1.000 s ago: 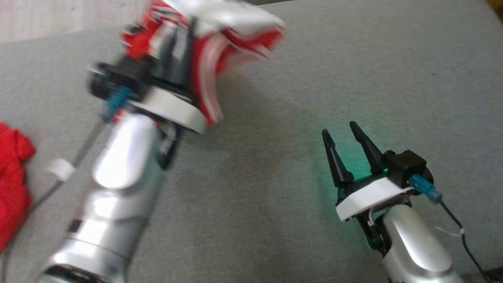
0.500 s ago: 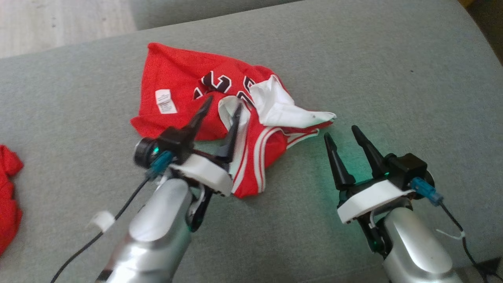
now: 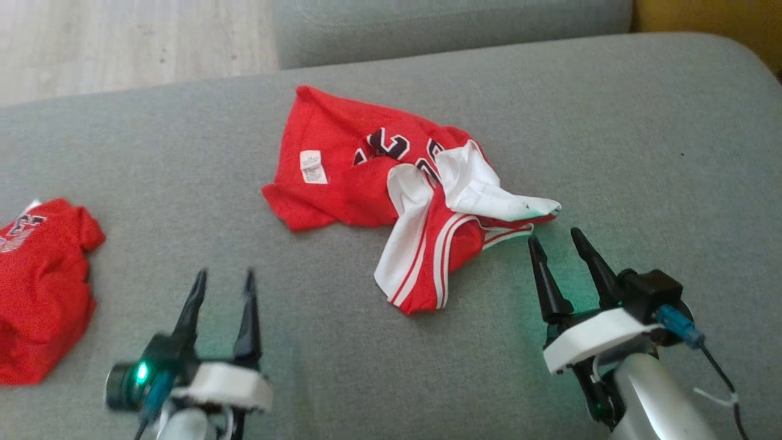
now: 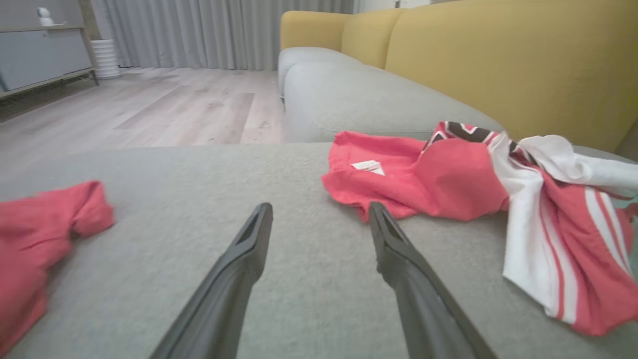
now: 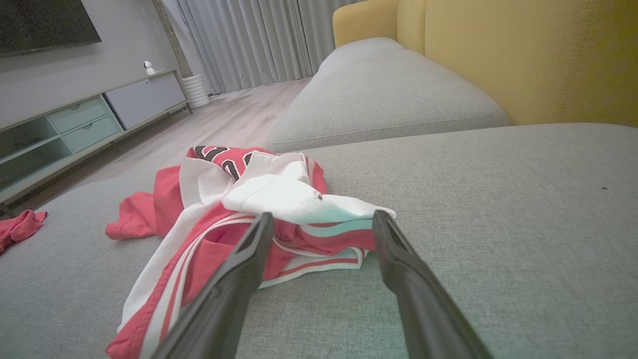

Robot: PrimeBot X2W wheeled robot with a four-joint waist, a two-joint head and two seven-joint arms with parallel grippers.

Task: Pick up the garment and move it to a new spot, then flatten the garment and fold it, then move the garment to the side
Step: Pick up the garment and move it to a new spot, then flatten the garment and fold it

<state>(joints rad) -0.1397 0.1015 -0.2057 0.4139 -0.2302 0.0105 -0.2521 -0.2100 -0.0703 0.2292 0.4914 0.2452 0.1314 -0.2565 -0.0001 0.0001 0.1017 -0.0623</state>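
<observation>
The red-and-white jersey (image 3: 348,189) lies crumpled near the middle of the grey sofa cushion (image 3: 641,140). Its red body, with dark numerals and a white tag, is on the far side, and a white striped part trails toward the robot. The left hand (image 3: 225,273) is over bare cushion, its fingers spread apart and empty, well apart from the jersey. The right hand (image 3: 556,236) is likewise spread and empty, its fingertips just beside the jersey's near striped edge. A second red garment (image 3: 43,287) lies at the cushion's left end.
</observation>
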